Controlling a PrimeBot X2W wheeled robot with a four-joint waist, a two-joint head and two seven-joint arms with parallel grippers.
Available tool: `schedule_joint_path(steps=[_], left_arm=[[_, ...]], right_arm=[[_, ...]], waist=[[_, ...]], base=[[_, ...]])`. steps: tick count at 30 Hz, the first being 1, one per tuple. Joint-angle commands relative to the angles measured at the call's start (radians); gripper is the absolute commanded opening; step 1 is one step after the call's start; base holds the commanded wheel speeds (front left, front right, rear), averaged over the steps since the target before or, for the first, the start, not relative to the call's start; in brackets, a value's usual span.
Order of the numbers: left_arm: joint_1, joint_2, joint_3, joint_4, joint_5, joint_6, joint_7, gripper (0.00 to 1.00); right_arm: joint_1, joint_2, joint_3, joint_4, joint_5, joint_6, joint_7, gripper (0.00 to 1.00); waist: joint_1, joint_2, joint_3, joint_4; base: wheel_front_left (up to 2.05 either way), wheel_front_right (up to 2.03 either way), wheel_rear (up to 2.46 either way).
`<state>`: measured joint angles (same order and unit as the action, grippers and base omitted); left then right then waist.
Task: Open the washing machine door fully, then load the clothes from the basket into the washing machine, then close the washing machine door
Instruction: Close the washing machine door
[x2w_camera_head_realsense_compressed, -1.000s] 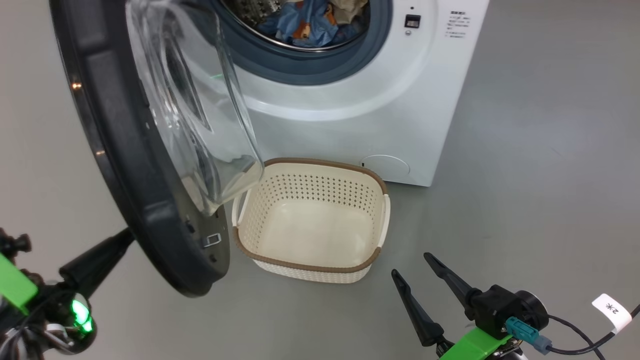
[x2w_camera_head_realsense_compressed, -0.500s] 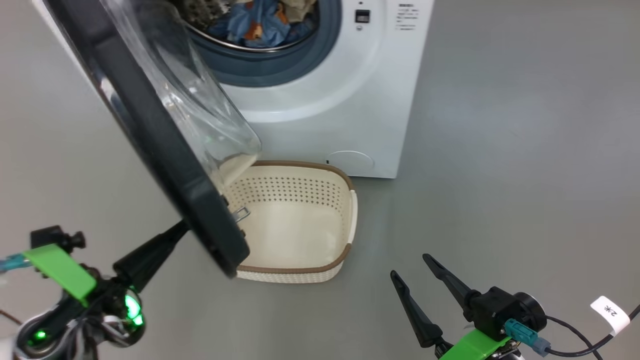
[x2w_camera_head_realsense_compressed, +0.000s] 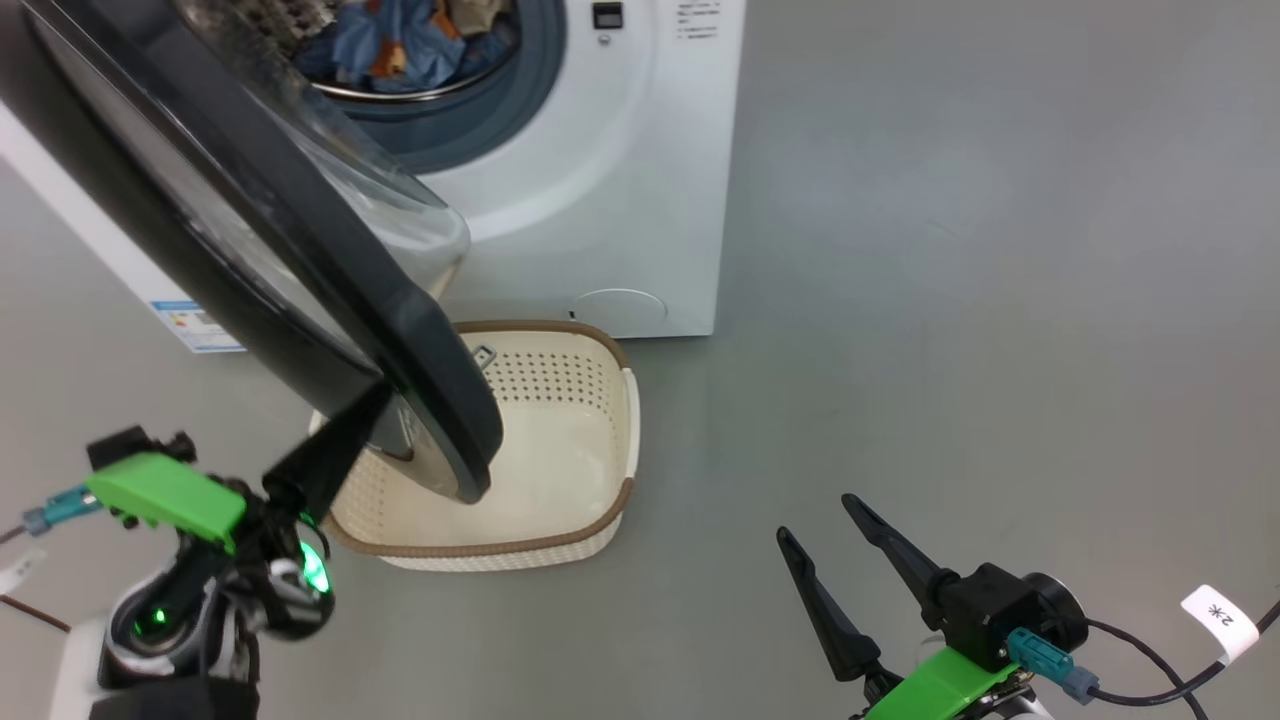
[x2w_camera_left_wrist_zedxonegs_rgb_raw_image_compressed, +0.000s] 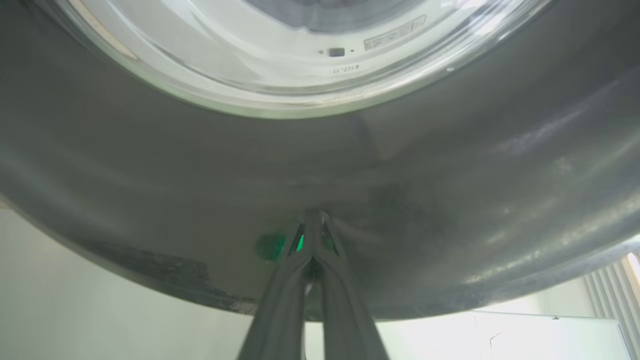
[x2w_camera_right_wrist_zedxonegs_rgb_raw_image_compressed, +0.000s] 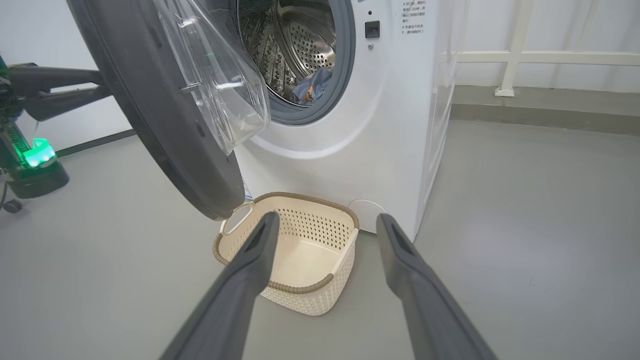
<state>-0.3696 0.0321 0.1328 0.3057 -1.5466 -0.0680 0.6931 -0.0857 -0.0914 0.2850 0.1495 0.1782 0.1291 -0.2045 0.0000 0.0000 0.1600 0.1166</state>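
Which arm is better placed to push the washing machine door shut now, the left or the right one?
Left. The shut left tool rests against the outer face of the washing machine door, which stands partly open. The open right tool hangs apart from the door, to the right of the basket.

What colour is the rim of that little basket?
Brown, woven-looking, on a cream-white perforated basket. The right wrist view shows it best.

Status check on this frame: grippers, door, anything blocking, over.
Left gripper shut, fingers against washing machine door's outer face. Right gripper open, idle over floor. Door partway open, clothes in drum, basket empty. Door's lower edge close above basket.
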Motion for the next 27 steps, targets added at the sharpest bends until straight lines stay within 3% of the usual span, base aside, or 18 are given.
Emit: schedule_joint_path(steps=[1,3,11,27], left_arm=[[-0.053,0.018,0.022,-0.014,-0.017,-0.01,-0.021,0.0],[-0.099,0.018,0.011,0.028,-0.015,-0.019,-0.102,0.0],[-0.204,0.018,-0.024,0.126,-0.036,-0.046,-0.261,0.0],[-0.306,0.018,-0.111,0.185,-0.136,-0.062,-0.463,0.0]], right_arm=[[-0.033,0.011,0.023,-0.019,0.006,0.002,-0.011,1.0],[-0.038,0.015,0.02,-0.015,0.006,0.002,-0.017,1.0],[-0.051,0.021,0.008,-0.001,0.006,0.002,-0.031,1.0],[-0.06,0.032,-0.003,0.027,0.013,0.002,-0.05,1.0]], waist=[[0.0,0.0,0.016,-0.027],[0.0,0.0,0.028,-0.054],[0.0,0.0,0.05,-0.121],[0.0,0.0,0.056,-0.196]], base=[[0.0,0.0,0.0],[0.0,0.0,0.0],[0.0,0.0,0.0],[0.0,0.0,0.0]])
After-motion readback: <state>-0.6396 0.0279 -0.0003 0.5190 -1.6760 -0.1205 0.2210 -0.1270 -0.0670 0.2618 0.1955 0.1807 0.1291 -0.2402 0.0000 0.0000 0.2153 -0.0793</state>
